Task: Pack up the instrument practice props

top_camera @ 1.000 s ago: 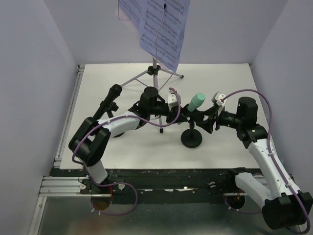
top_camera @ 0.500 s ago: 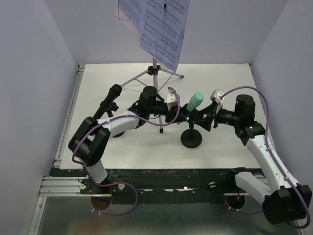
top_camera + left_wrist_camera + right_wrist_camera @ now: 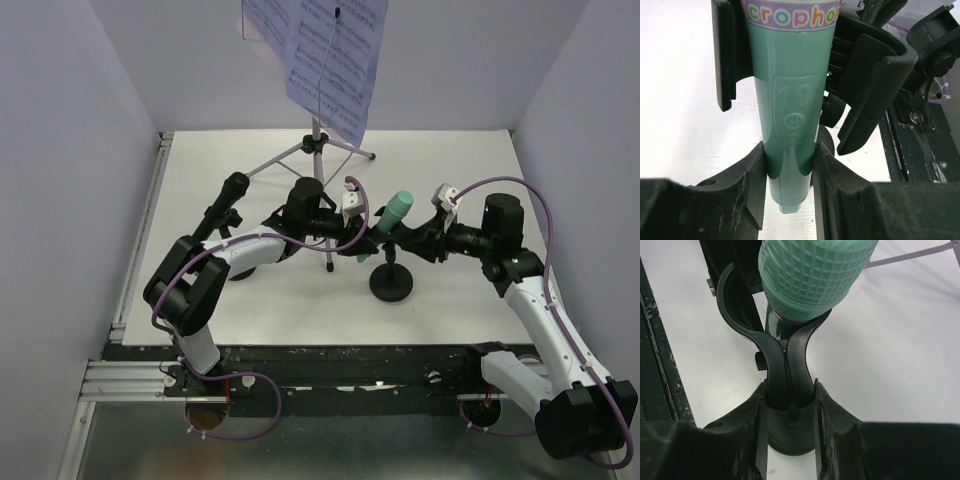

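Observation:
The teal microphone (image 3: 394,212) sits tilted in the clip of a black round-based holder (image 3: 391,284) at the table's middle. My left gripper (image 3: 365,240) is shut on the microphone's lower handle (image 3: 790,110), one finger (image 3: 752,190) on each side. My right gripper (image 3: 412,238) is shut on the holder's clip stem (image 3: 787,370), just below the microphone's grille head (image 3: 810,275). The second black holder (image 3: 227,200) stands at the left, its base hidden behind my left arm. The silver tripod pole (image 3: 316,150) stands at the back with white sheet-music pages (image 3: 318,50). The lilac plate is hidden behind the pages.
White walls close in the table on the left, back and right. A metal rail (image 3: 140,240) runs along the left edge. A tripod leg (image 3: 328,255) reaches down beside my left wrist. The black frame edge (image 3: 350,360) borders the near side.
The microphone has tilted and slid a little down and left in the clip with my left gripper. My right gripper has closed on the clip.

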